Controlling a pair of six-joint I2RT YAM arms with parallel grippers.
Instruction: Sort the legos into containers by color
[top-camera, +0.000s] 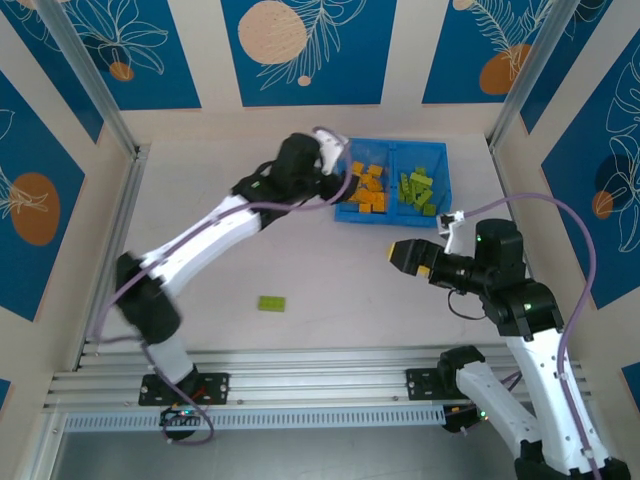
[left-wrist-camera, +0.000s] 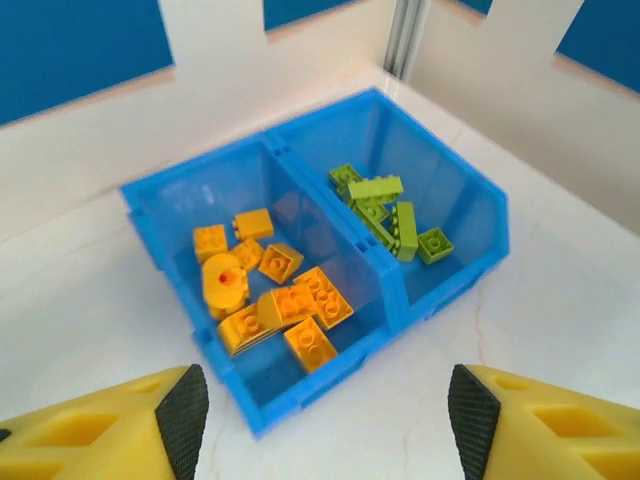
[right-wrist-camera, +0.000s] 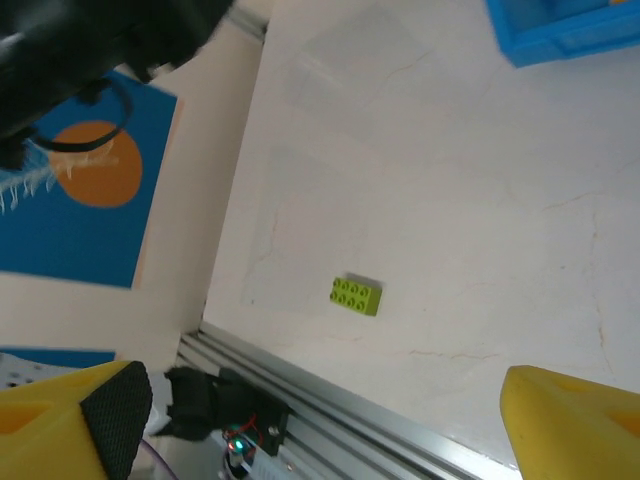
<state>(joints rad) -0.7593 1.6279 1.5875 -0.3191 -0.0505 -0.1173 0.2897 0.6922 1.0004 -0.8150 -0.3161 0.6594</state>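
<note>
A bright blue bin (top-camera: 392, 218) with two compartments stands at the back of the table. Orange-yellow legos (left-wrist-camera: 270, 295) lie in its left compartment and lime green legos (left-wrist-camera: 385, 210) in its right one; from above, the orange legos (top-camera: 368, 190) and green legos (top-camera: 418, 190) are parted by the divider. One green lego (top-camera: 271, 303) lies alone on the table towards the front left. My left gripper (left-wrist-camera: 327, 425) hovers open and empty by the bin's (left-wrist-camera: 440, 290) front left corner. My right gripper (top-camera: 405, 252) is open and empty, facing the lone green lego (right-wrist-camera: 356, 296) from well off.
An aluminium rail (top-camera: 320, 365) runs along the near edge, just past the lone lego in the right wrist view. My left arm (top-camera: 210, 235) stretches diagonally across the left half of the table. Walls close in the back and both sides.
</note>
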